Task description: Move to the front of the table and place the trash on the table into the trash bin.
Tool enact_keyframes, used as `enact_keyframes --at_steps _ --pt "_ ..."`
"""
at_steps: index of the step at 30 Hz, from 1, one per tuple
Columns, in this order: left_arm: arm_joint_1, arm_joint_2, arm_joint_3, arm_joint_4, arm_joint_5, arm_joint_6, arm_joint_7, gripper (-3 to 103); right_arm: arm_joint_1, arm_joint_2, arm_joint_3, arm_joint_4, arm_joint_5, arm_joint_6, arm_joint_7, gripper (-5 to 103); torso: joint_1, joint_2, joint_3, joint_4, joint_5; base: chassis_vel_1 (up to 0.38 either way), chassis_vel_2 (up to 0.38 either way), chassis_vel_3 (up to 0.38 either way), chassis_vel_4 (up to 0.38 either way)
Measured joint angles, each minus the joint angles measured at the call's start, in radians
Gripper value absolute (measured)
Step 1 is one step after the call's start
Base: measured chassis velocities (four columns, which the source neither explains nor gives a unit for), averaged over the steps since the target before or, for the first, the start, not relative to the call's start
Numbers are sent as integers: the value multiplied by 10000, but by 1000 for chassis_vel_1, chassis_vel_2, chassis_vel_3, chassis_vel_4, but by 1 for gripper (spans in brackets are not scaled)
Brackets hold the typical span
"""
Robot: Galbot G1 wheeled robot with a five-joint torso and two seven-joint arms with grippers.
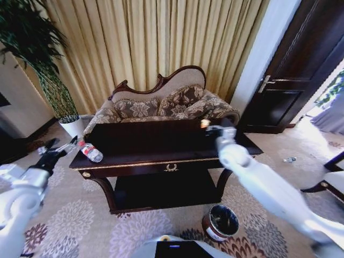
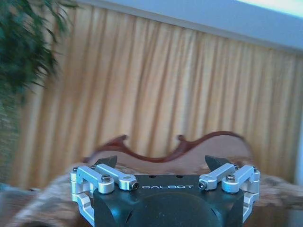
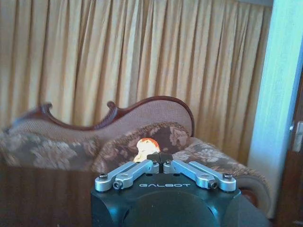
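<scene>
- The right gripper (image 3: 160, 157) is pinched shut on a small yellowish-white scrap (image 3: 145, 147), which pokes out just above and to one side of the closed fingertips. In the head view this gripper (image 1: 210, 128) hangs over the far right part of the table (image 1: 161, 161), with the scrap (image 1: 204, 123) at its tip.
- Only a corner of the scrap seems caught, so my worry is that it slips free during a swing of the arm and lands on the tabletop or the carpet.
- The trash bin (image 1: 221, 221) sits on the floor well below the right gripper and nearer the robot, just off the table's front right leg. A release made too early or too high could let so light a scrap drift past the rim.
- The path down to the bin passes close to the table's gilded front edge, and the forearm could clip it.
- The left gripper (image 2: 161, 163) has its fingers spread wide with nothing between them. In the head view it (image 1: 56, 149) hovers just off the table's left end.
- The plastic bottle (image 1: 90, 151) lies on its side near that gripper, at the table's left edge. Being round, it could roll off if nudged rather than grasped.
</scene>
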Motion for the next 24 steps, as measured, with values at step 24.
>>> enact_keyframes --at_steps 24 --pt "-1461 1057 1579 898 -557 129 389 100 -3633 271 3146 674 -64 219 -1446 0 1 -1 1 3 -7 73 -70 -73 69"
